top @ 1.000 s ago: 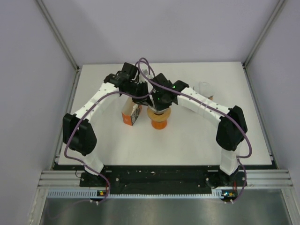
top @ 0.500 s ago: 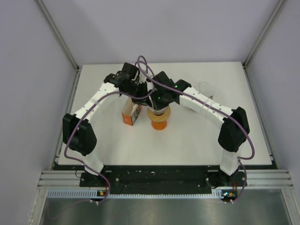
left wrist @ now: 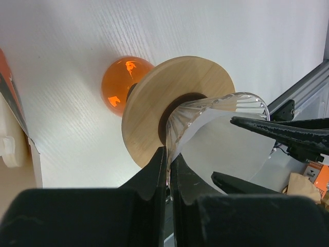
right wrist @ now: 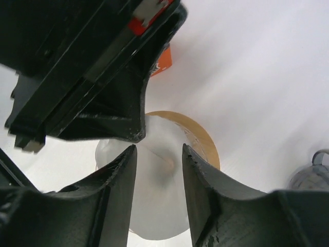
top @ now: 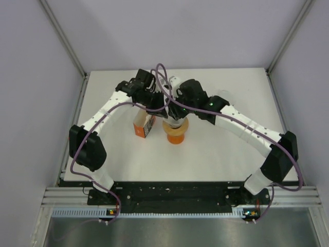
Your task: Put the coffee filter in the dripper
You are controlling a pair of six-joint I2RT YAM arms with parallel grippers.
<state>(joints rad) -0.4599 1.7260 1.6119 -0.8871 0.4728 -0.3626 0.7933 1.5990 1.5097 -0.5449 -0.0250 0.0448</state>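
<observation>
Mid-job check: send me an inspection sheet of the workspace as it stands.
Surface: white table, no spills seen.
Job's things: filter sits inside the glass dripper, above its orange base.
Clutter: orange box left of the dripper; blurred glassware to the right.
Pincers: left pincer shut on the dripper's rim; right pincer open above the filter.
Cables: purple cable loops over the wrists.
Surroundings: plain walls; nothing else seen.

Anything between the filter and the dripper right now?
Nothing visible. The filter already sits inside the glass dripper. The left gripper pinches the dripper's rim from the side. The right gripper hangs over the filter with its jaws apart, holding nothing.
</observation>
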